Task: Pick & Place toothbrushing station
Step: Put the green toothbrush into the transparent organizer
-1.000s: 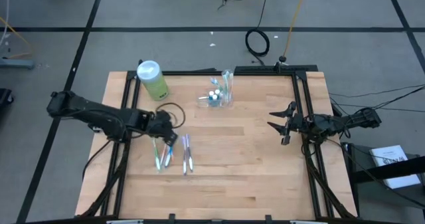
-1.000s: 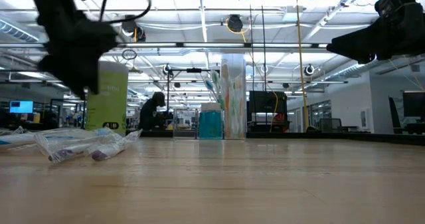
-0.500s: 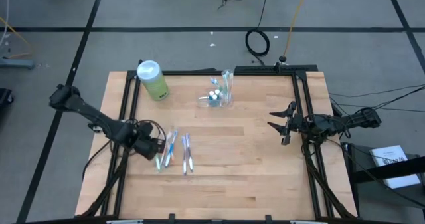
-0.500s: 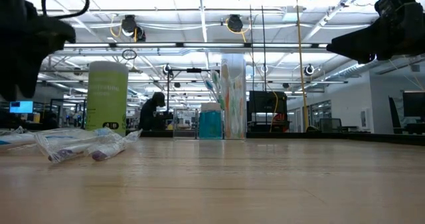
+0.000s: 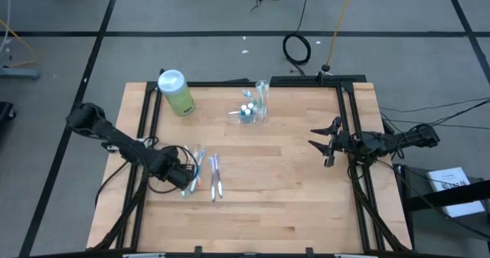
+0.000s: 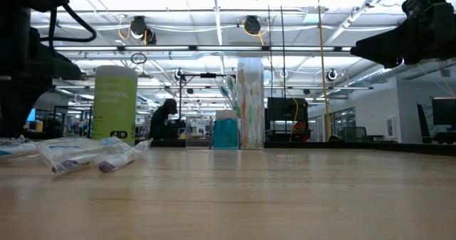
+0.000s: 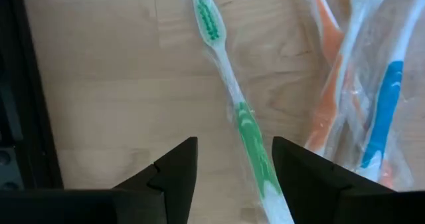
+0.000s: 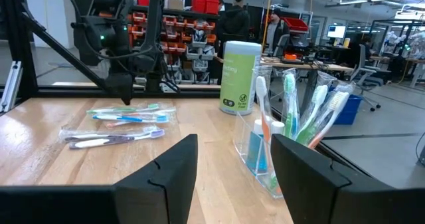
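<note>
Toothbrushing station (image 5: pixel 256 105) stands upright at the far middle of the surface (image 5: pixel 291 189), brushes inside, untouched. Left end effector (image 7: pixel 232 177) spread apart, empty, low over a wrapped green toothbrush (image 7: pixel 236 111), pads either side, not gripping. Right end effector (image 5: pixel 321 145) parted, empty, hovering at the right edge. Light-green bottle (image 5: pixel 175 92), white cap, label unreadable. More wrapped toothbrushes (image 5: pixel 215 175) just beside; nothing blocks the station.

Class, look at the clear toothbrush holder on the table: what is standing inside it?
The clear holder has several toothbrushes standing upright, heads up, with green, orange and white handles. Their lower ends blur behind the plastic walls, so an exact count is uncertain.
</note>
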